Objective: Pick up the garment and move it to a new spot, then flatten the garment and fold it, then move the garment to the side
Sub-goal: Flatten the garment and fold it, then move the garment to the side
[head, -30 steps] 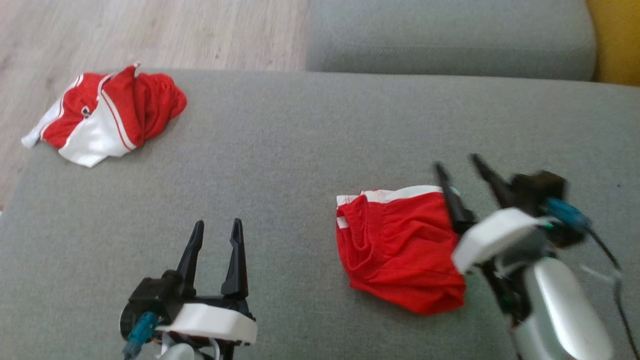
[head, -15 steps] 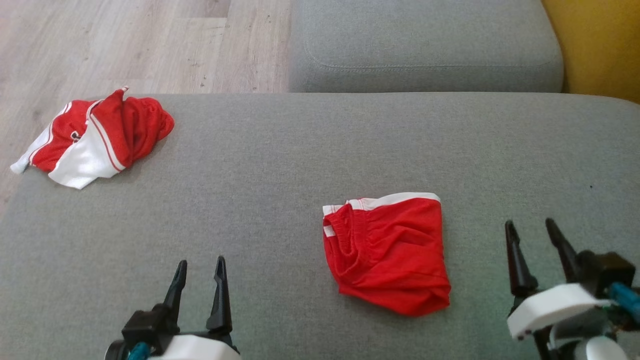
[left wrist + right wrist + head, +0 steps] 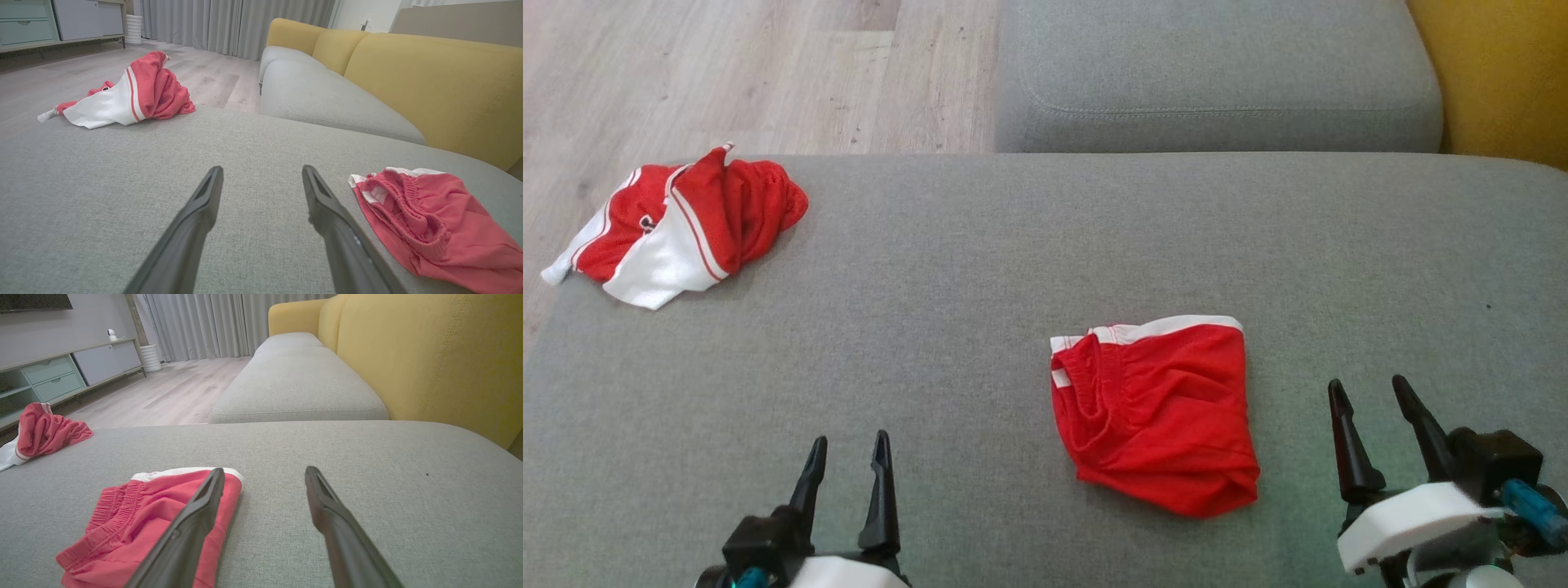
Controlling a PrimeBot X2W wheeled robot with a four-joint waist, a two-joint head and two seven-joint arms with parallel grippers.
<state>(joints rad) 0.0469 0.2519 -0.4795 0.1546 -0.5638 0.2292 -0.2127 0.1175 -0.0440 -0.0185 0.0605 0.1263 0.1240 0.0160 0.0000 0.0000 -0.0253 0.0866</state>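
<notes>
A folded red garment with a white stripe along its far edge lies flat on the grey cushion (image 3: 980,286), right of the middle; it also appears in the left wrist view (image 3: 433,220) and the right wrist view (image 3: 143,522). A second garment, red and white and crumpled (image 3: 682,224), sits at the cushion's far left corner (image 3: 130,94). My left gripper (image 3: 849,441) is open at the bottom left, over bare cushion. My right gripper (image 3: 1368,384) is open just right of the folded garment, apart from it. Both sets of fingers are empty (image 3: 262,169) (image 3: 264,470).
Beyond the cushion lies another grey seat cushion (image 3: 1217,73), with a yellow sofa back (image 3: 1494,73) at the right. Wooden floor (image 3: 727,65) runs along the cushion's far left edge. A low cabinet (image 3: 61,371) and curtains stand farther off.
My right gripper has drawn back from over the folded garment's right edge to a spot right of it, nearer me. The head camera has shifted. The left gripper sits lower in view.
</notes>
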